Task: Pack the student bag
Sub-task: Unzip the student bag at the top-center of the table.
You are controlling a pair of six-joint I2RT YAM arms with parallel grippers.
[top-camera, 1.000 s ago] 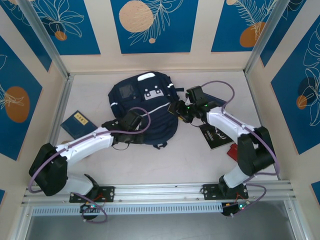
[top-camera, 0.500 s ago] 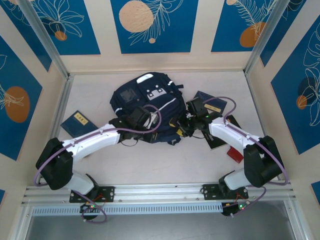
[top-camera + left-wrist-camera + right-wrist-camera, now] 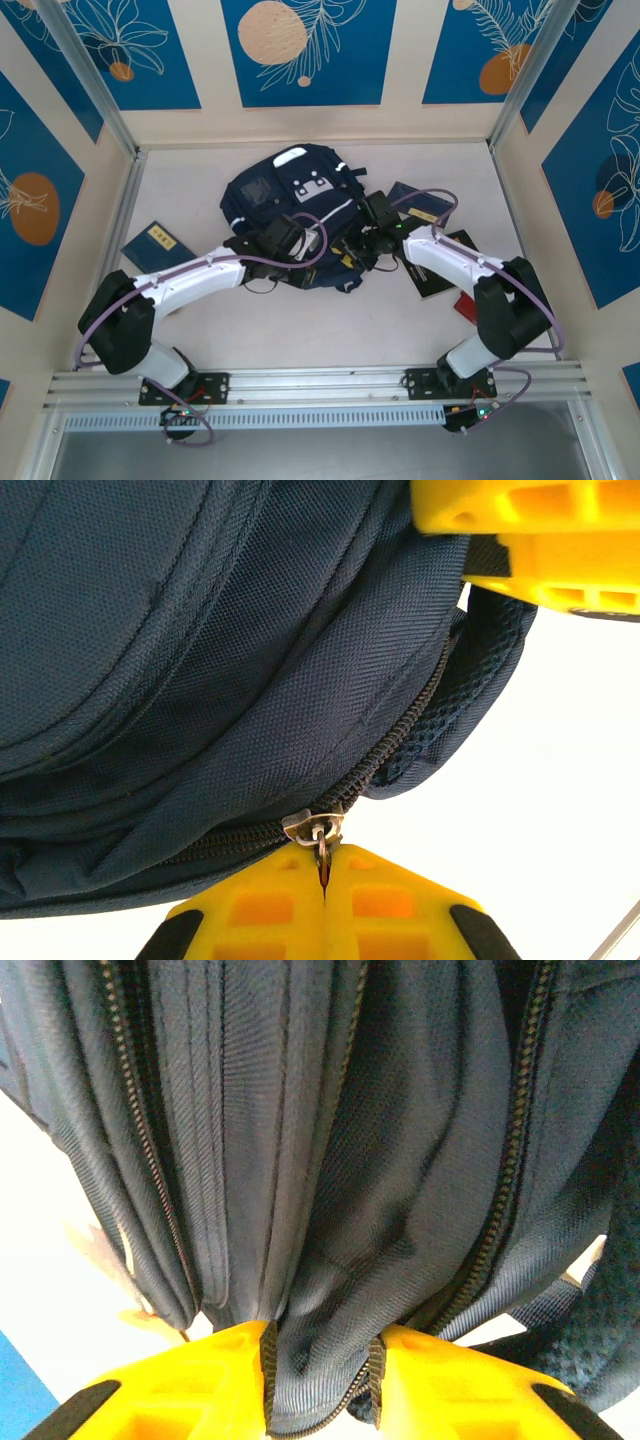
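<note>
Right gripper (image 3: 352, 250) has swung in leftward and narrowed onto the near edge of the large dark navy fabric backpack (image 3: 290, 195), which lies bunched at mid-table.
Its yellow fingers (image 3: 235, 1360) pinch a fold of the navy cloth between them. The left gripper (image 3: 323, 865) is fully closed on the small metal zipper pull (image 3: 318, 830). From that pull the zipper track (image 3: 400, 730) climbs away up and rightward, toward the right gripper just beside it, so the left arm is probably the one to draw the pull the other way while the right anchors the fabric.
</note>
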